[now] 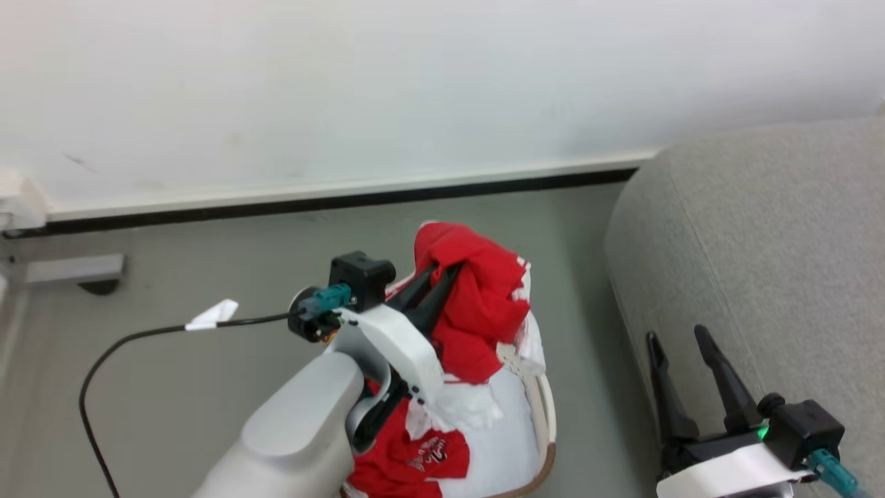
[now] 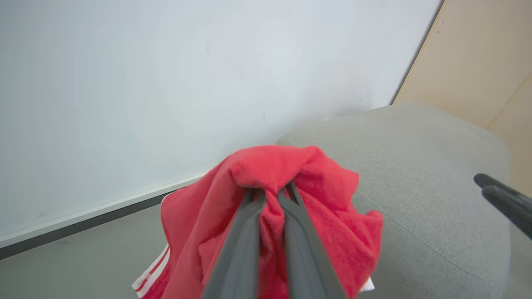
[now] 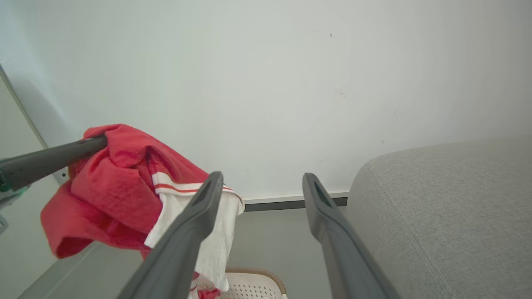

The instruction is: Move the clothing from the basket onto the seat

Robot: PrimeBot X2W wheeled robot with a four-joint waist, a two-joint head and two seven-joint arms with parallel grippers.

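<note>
A: Near stuff first. Right gripper [image 1: 676, 335]?

B: Low right. Fingers spread wide, nothing between them. Tips sit against the near left side of the seat [image 1: 760, 242]; can't tell if they touch it.

A: Left gripper [image 1: 446, 271]?

B: Mid-frame, on the pale forearm. Clamped on a red garment [image 1: 477, 311], with the fingers pinching a fold near its top. In the left wrist view the cloth bunches over and between the tips, and white stripe trim hangs low left.

A: Where's that garment?

B: In the air over the basket [image 1: 546, 415], draped down from the fingers. Its white-trimmed lower end reaches the basket's far right rim; contact is unclear. It's left of the seat, not on it.

A: What's in the basket?

B: A white liner [image 1: 508, 429] and a second red piece [image 1: 415, 460] with a dark logo, on the near left side and partly under the arm. The right wrist view shows the brown rim and perforated wall below the hanging cloth.

A: The seat?

B: Grey, rounded edge, right of the basket, with a strip of floor [image 1: 588, 290] between them.

A: And far?

B: A black cable [image 1: 263, 319] with a white tag loops over the floor on the left. Behind that are a dark baseboard [image 1: 346, 199] and a white wall [image 1: 415, 83].
</note>
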